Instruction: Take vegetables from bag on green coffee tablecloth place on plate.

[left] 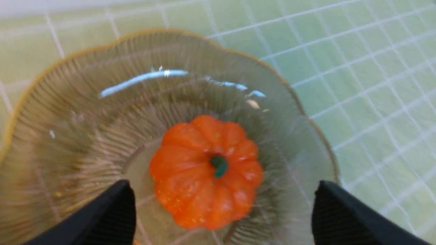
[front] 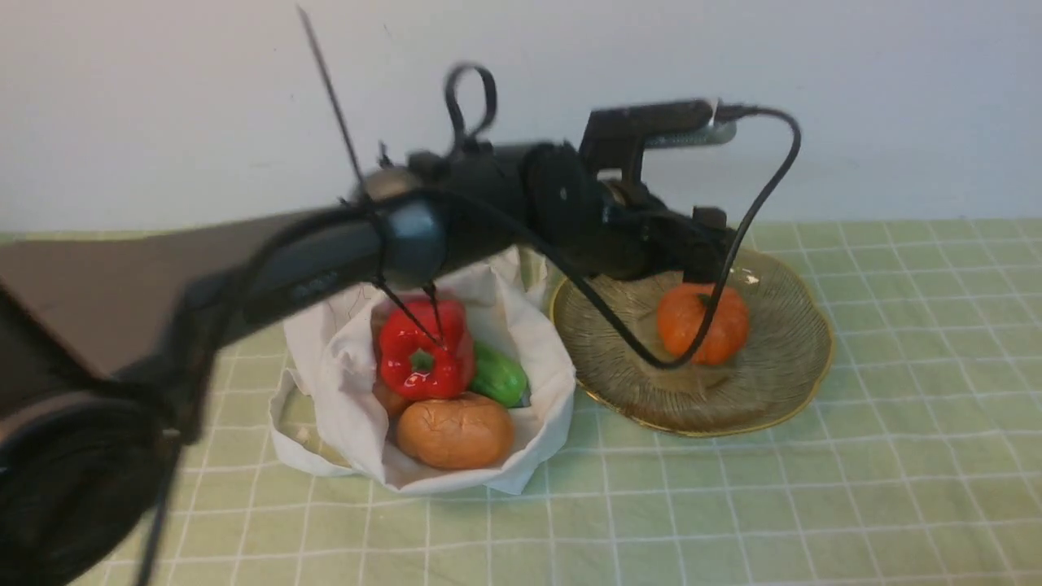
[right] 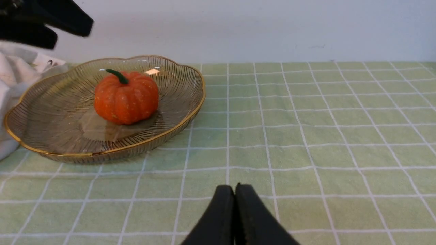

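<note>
The orange pumpkin point(front: 702, 323) sits upright in the middle of the ribbed amber plate point(front: 765, 382). My left gripper point(front: 702, 264) hovers just above it, open wide and empty. In the left wrist view the pumpkin point(left: 206, 172) lies below and between the spread fingers point(left: 112, 214), apart from both. The white bag point(front: 342, 382) lies open left of the plate, with the red pepper point(front: 425, 350) and the green cucumber point(front: 498, 376) in it. My right gripper point(right: 235, 189) is shut and empty, low over the green tablecloth point(right: 323, 136), out of the front view.
A brown bread-like toy point(front: 456, 430) lies at the front of the bag, and another orange-brown piece point(front: 391, 399) sits beside the pepper. My left arm point(front: 326, 260) and its cable point(front: 757, 203) cross above the bag. A white wall point(front: 895, 98) stands behind.
</note>
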Motion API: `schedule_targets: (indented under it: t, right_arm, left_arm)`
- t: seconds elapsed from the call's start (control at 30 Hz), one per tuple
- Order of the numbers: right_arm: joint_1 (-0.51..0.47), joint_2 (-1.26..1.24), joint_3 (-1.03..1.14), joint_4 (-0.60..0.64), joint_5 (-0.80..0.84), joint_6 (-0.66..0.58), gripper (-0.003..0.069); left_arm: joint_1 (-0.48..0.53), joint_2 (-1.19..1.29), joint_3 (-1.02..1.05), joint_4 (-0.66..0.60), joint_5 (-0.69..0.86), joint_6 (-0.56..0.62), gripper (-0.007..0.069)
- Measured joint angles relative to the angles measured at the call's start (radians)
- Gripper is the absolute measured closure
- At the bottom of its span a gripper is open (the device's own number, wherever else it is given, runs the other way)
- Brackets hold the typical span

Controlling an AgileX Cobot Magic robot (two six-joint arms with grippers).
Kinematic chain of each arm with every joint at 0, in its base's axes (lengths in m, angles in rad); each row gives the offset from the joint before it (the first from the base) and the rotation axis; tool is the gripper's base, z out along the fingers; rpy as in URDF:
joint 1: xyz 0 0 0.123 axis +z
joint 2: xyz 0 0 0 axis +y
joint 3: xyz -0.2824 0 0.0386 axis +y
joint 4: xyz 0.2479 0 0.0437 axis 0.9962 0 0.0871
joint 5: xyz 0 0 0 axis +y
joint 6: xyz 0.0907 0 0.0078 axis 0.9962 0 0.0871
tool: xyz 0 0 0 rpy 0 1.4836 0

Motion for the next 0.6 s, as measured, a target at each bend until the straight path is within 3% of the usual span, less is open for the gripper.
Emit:
schedule_targets:
  t: [0.1,0.13,0.17,0.27,0.43,0.6]
  right_arm:
    - [0.000,0.000,0.000,0.000,0.000,0.000,0.0674]
    - [0.000,0.000,0.000,0.000,0.000,0.000,0.0674]
    - [0.000,0.000,0.000,0.000,0.000,0.000,0.0674]
    - [0.000,0.000,0.000,0.000,0.000,0.000,0.0674]
    - [0.000,0.000,0.000,0.000,0.000,0.000,0.0674]
    - [0.000,0.000,0.000,0.000,0.000,0.000,0.0674]
  left_arm:
    - [0.000,-0.174,0.000,0.116,0.150,0.032,0.0213]
    - [0.000,-0.174,0.000,0.124,0.160,0.034,0.0227]
    - [0.000,-0.260,-0.001,0.179,0.247,0.037,0.0344]
    - [0.000,-0.427,-0.001,0.303,0.435,0.039,0.0549]
    - [0.000,-0.687,0.024,0.451,0.693,0.019,0.0627]
    - [0.000,-0.973,0.253,0.487,0.716,-0.062,0.0629]
